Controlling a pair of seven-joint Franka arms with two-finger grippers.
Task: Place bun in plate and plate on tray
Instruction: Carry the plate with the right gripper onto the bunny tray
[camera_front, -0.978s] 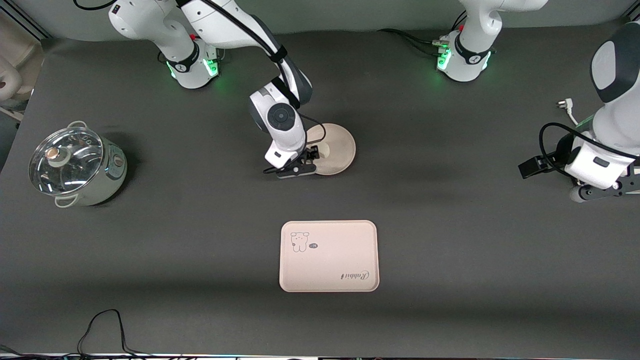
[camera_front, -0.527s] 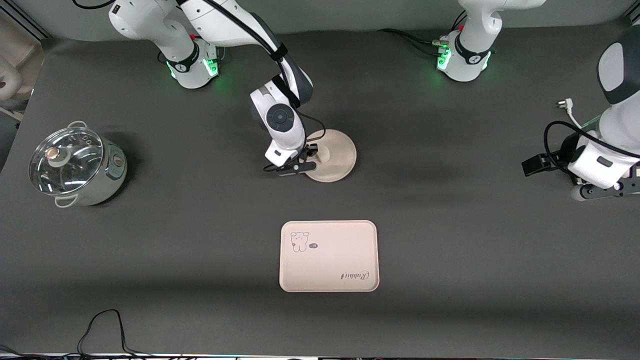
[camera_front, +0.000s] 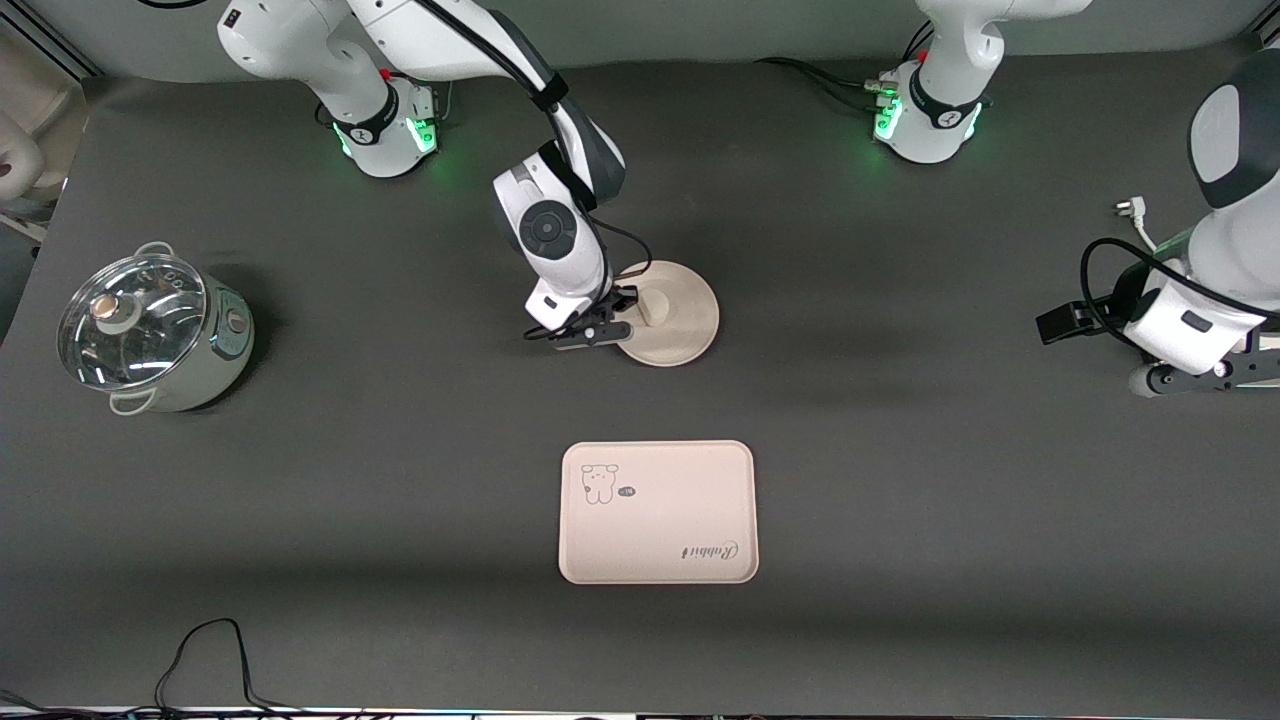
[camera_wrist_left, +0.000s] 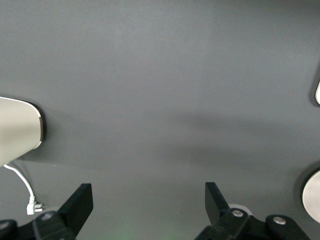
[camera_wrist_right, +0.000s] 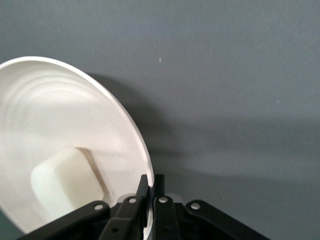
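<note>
The bun (camera_wrist_right: 65, 182) lies in the plate (camera_front: 690, 320); right gripper (camera_front: 612, 330) pinches its rim. Tray (camera_front: 657, 512) is unloaded. Left gripper (camera_wrist_left: 147, 207) waits, fingers spread.

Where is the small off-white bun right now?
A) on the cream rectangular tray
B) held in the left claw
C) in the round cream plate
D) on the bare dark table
C: the small off-white bun lies inside the round cream plate, whose rim the right claw pinches; the cream rectangular tray holds nothing, and the left claw is open over bare table.
</note>
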